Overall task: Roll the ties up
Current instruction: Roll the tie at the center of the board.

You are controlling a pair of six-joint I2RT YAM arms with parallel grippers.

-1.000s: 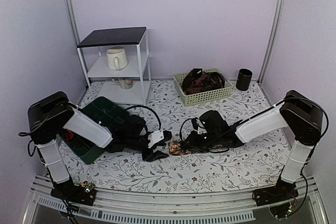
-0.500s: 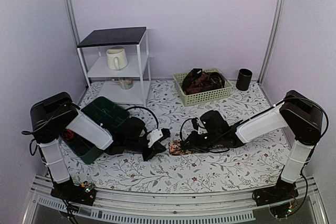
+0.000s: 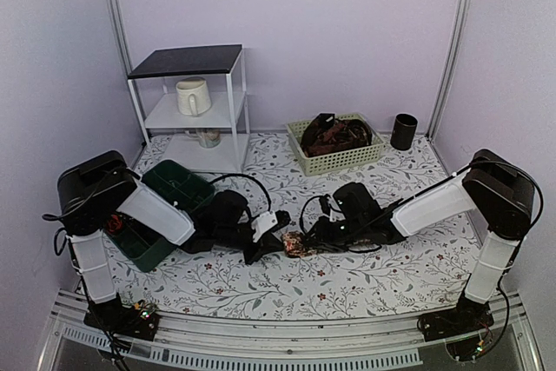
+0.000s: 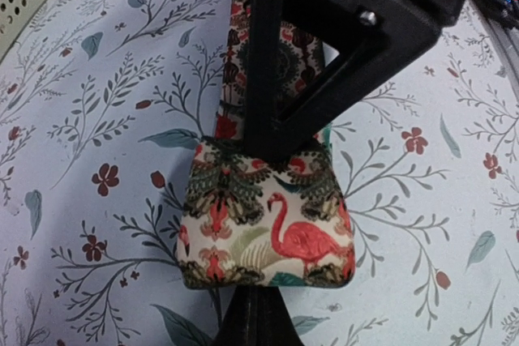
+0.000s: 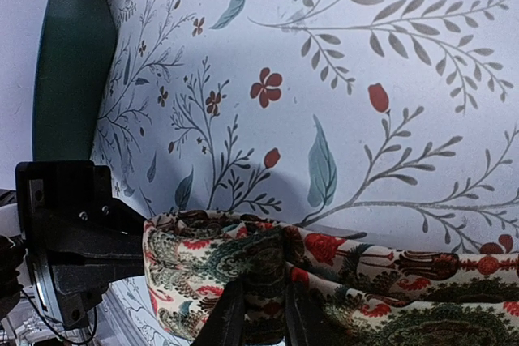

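Observation:
A patterned tie with red flowers and a flamingo lies on the floral cloth between the two grippers. Its folded end fills the middle of the left wrist view. My right gripper is part open around a fold of the tie, one finger on each side. It also shows as a black frame over the tie. My left gripper is shut, its tips touching the fold's near edge; I cannot tell whether it pinches cloth. More ties are piled in the basket.
A pale basket stands at the back centre, a black cup to its right. A white shelf with a mug stands at the back left. A dark green bin sits beside the left arm.
My left gripper has closed from open and moved right until it meets the tie's folded end. The right gripper has kept its hold in place.

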